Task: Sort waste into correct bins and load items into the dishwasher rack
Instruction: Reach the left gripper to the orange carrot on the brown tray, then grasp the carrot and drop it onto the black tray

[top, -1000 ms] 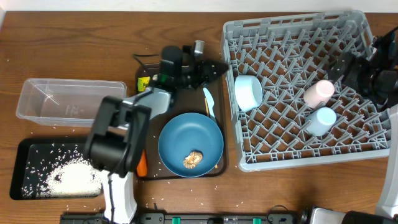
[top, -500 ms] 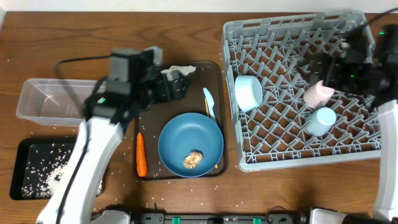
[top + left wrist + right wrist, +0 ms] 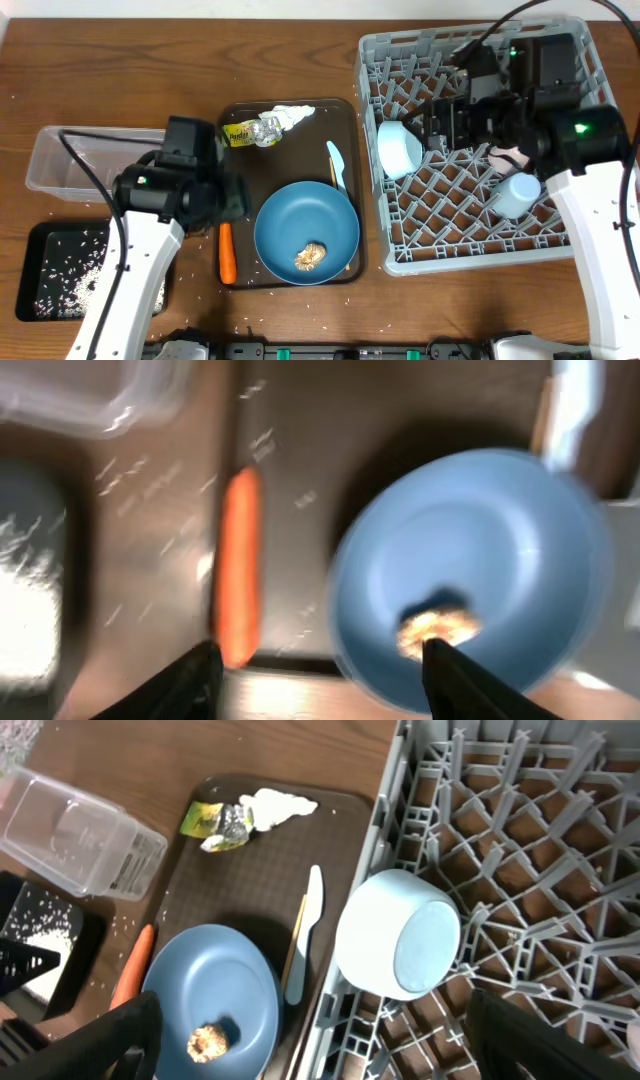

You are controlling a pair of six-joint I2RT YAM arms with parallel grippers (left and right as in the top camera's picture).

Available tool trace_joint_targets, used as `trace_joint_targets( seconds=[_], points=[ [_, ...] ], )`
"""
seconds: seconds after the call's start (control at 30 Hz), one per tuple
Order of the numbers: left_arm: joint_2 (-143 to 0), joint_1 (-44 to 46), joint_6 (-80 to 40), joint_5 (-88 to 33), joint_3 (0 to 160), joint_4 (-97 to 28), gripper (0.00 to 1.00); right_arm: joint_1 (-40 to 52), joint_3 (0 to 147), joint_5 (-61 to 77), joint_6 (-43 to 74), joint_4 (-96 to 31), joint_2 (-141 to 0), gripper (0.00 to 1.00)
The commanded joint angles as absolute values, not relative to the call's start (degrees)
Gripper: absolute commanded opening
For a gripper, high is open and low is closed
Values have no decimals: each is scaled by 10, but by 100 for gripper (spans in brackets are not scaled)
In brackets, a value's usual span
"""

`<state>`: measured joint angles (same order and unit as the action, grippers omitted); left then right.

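My left gripper (image 3: 233, 197) is open and empty above the brown tray's left side; its view, blurred, shows the orange carrot (image 3: 240, 575) and the blue plate (image 3: 470, 570) with the food lump (image 3: 437, 628). My right gripper (image 3: 430, 125) is open and empty over the grey rack (image 3: 480, 60), by the pale-blue bowl (image 3: 398, 935) lying on its side. The pink cup (image 3: 510, 155) and blue cup (image 3: 517, 194) lie in the rack. The wrapper (image 3: 250, 131), napkin (image 3: 288, 114), knife (image 3: 337, 164) and chopsticks (image 3: 295, 935) lie on the tray.
The clear tub (image 3: 85, 160) stands at the left, with the black tray (image 3: 60, 270) holding rice in front of it. Loose rice grains are scattered on the wood around them. The brown serving tray (image 3: 345, 265) sits against the rack's left wall.
My left arm swung from the tray's back to its left side near the carrot, uncovering wrapper and napkin. My right arm moved left across the rack toward the bowl.
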<state>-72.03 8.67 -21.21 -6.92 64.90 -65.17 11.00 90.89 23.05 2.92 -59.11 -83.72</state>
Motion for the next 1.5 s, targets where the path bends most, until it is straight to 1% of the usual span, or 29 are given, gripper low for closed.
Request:
trace_joint_targets(
  seconds=[0.0, 0.07, 0.13, 0.23, 0.27, 0.3, 0.57, 0.73, 0.87, 1.1, 1.13, 1.2, 1.27, 1.3, 1.47],
  points=[
    [-726, 84, -284, 10, 628, -680, 63, 125, 908, 218, 21, -595, -826, 89],
    [-726, 84, -300, 3, 603, -685, 61, 127, 908, 218, 21, -596, -826, 88],
    [-727, 84, -308, 2, 573, -678, 61, 127, 908, 218, 21, -595, -826, 87],
    [-727, 84, -307, -18, 516, -624, 59, 127, 908, 218, 21, -591, -826, 87],
    [-727, 84, -307, -22, 497, -604, 56, 127, 908, 218, 21, -589, -826, 87],
    [-727, 84, -307, -25, 483, -590, 56, 127, 908, 218, 21, -587, -826, 87],
    [-734, 84, -291, -25, 390, -481, 55, 127, 908, 218, 21, -585, -826, 88],
    [-751, 84, -276, -30, 357, -423, 51, 127, 908, 218, 21, -586, -826, 88],
    [-774, 84, -246, -66, 340, -374, 48, 127, 908, 218, 21, -586, -826, 89],
    [-811, 84, -227, -60, 339, -360, 46, 127, 908, 218, 21, -587, -826, 90],
    [-813, 84, -228, -60, 339, -357, 42, 127, 908, 218, 21, -587, -826, 89],
    [-812, 84, -228, -60, 340, -354, 27, 127, 908, 218, 21, -587, -826, 90],
    [-810, 84, -232, -60, 343, -356, 20, 127, 908, 218, 21, -587, -826, 89],
    [-808, 84, -234, -60, 347, -362, 19, 127, 908, 218, 21, -587, -826, 90],
    [-772, 84, -281, -60, 377, -417, 19, 127, 908, 218, 21, -587, -826, 90]
  ],
)
